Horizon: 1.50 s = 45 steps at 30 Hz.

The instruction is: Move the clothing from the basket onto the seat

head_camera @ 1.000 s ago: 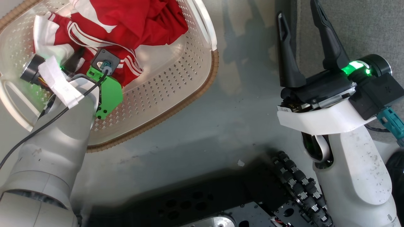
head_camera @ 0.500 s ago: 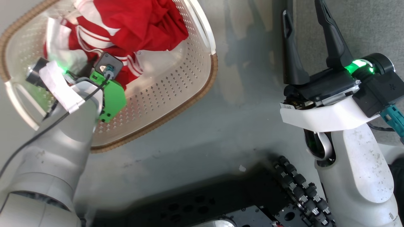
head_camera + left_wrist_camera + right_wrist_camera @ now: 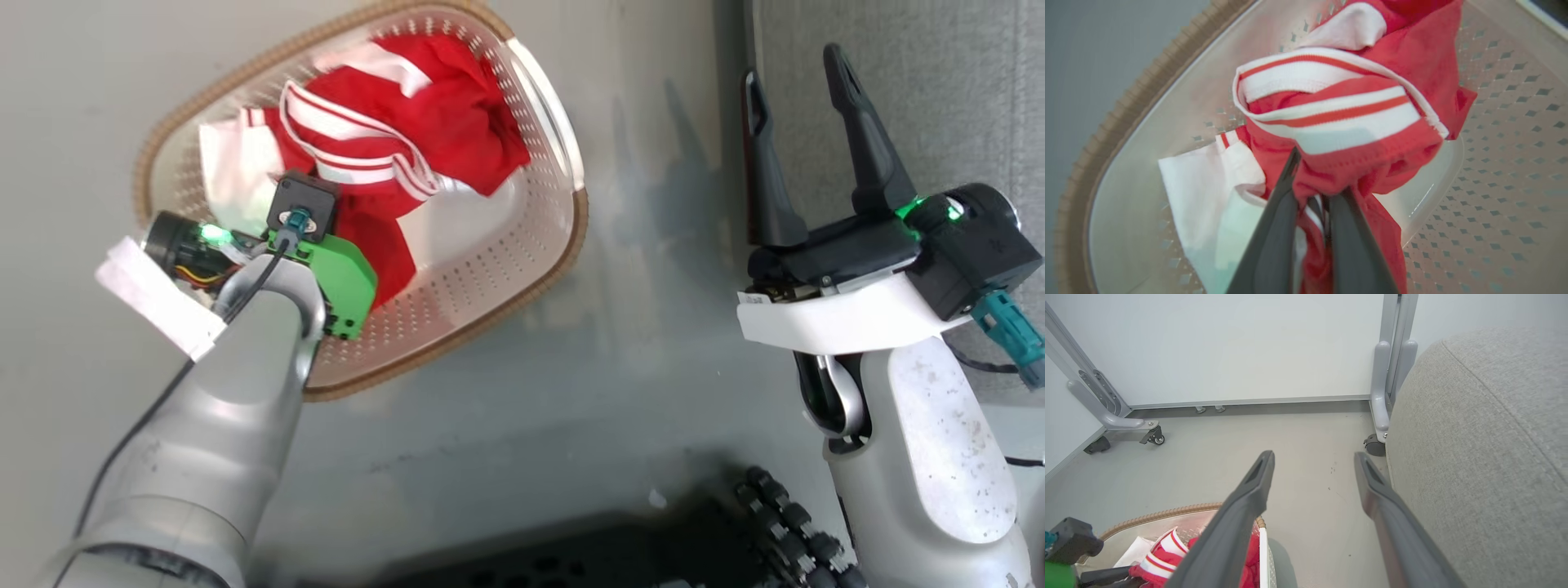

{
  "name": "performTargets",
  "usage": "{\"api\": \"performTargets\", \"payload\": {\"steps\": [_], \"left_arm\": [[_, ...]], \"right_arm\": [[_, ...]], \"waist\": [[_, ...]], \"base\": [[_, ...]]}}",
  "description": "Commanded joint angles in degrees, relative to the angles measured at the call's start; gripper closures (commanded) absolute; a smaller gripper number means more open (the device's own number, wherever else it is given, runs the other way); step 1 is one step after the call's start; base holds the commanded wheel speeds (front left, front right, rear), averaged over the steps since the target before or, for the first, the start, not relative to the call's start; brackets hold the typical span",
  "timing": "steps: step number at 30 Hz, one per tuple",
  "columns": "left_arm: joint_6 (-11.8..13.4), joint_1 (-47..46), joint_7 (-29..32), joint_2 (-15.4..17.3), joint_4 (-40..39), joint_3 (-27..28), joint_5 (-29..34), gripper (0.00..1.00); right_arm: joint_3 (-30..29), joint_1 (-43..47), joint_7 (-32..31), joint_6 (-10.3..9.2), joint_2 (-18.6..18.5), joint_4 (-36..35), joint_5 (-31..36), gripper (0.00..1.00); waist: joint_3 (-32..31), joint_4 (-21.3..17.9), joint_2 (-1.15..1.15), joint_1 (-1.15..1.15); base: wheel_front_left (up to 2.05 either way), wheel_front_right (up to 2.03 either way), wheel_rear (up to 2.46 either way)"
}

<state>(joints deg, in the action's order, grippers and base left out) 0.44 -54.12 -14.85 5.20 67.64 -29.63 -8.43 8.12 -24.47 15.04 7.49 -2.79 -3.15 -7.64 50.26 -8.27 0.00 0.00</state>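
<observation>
Clothing: soft red folds, white stripes.

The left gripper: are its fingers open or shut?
Shut on the clothing: the left gripper's fingers pinch a red fold over the basket.

No legible text or labels anywhere.

You're working in what looks like a lab or test bay dressed as a home corner. In the right wrist view, white partition panels at twelve o'clock stand on grey metal feet with casters at ten o'clock, over a bare grey floor. The homely props are the upholstered seat at three o'clock and the laundry basket of red clothing at seven.
</observation>
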Motion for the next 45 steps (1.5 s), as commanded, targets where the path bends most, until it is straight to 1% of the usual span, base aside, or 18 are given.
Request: {"api": "performTargets", "payload": {"steps": [1, 5, 7, 15, 22, 29, 37, 45], "left_arm": [[0.0, 1.6, -0.4, -0.2, -2.4, 0.8, -1.1, 1.00], [0.3, 5.7, -0.4, 0.2, -9.3, 2.6, -2.7, 1.00], [0.1, 7.8, -0.4, 0.2, -12.9, 3.8, -4.0, 1.00], [0.4, 15.3, -0.4, 0.3, -26.3, 7.7, -5.6, 1.00], [0.0, 20.8, -0.4, 0.1, -38.8, 11.0, -6.3, 1.00], [-1.5, 25.3, -0.4, -0.5, -50.8, 13.7, -7.2, 1.00], [-3.5, 29.3, -0.4, -1.4, -60.6, 14.0, -7.8, 1.00], [-4.9, 34.6, -0.4, -1.6, -66.5, 12.6, -8.2, 1.00]], "right_arm": [[-0.4, 1.1, 0.2, 0.00, -0.2, 0.5, 0.5, 0.00], [-1.1, 2.6, 0.2, 0.00, -0.2, 1.2, 0.8, 0.00], [-1.6, 3.4, 0.2, 0.00, -0.2, 1.7, 0.7, 0.00], [-2.7, 6.8, 0.2, 0.00, -0.2, 3.6, 1.1, 0.00], [-2.8, 9.3, -0.1, 0.00, -0.2, 4.7, 1.2, 0.00], [-2.9, 11.6, -1.3, 0.00, -0.2, 4.7, 0.4, 0.00], [-2.4, 14.5, -3.2, 0.00, -0.2, 4.4, 0.2, 0.00], [-0.7, 17.6, -5.3, 0.00, -0.2, 3.9, -0.4, 0.00]], "waist": [[-5.9, 3.0, 0.00, 0.00], [-9.9, 4.0, 0.00, 0.00], [-11.9, 4.4, 0.00, 0.00], [-19.7, 5.8, 0.00, 0.00], [-25.6, 6.7, 0.00, 0.00], [-30.5, 7.2, 0.00, 0.00], [-36.0, 7.2, 0.00, 0.00], [-40.9, 6.6, 0.00, 0.00]], "base": [[0.00, 0.00, 0.00], [0.00, 0.00, 0.00], [0.00, 0.00, 0.00], [0.00, 0.00, 0.00], [0.00, 0.00, 0.00], [0.00, 0.00, 0.00], [0.00, 0.00, 0.00], [0.00, 0.00, 0.00]]}}
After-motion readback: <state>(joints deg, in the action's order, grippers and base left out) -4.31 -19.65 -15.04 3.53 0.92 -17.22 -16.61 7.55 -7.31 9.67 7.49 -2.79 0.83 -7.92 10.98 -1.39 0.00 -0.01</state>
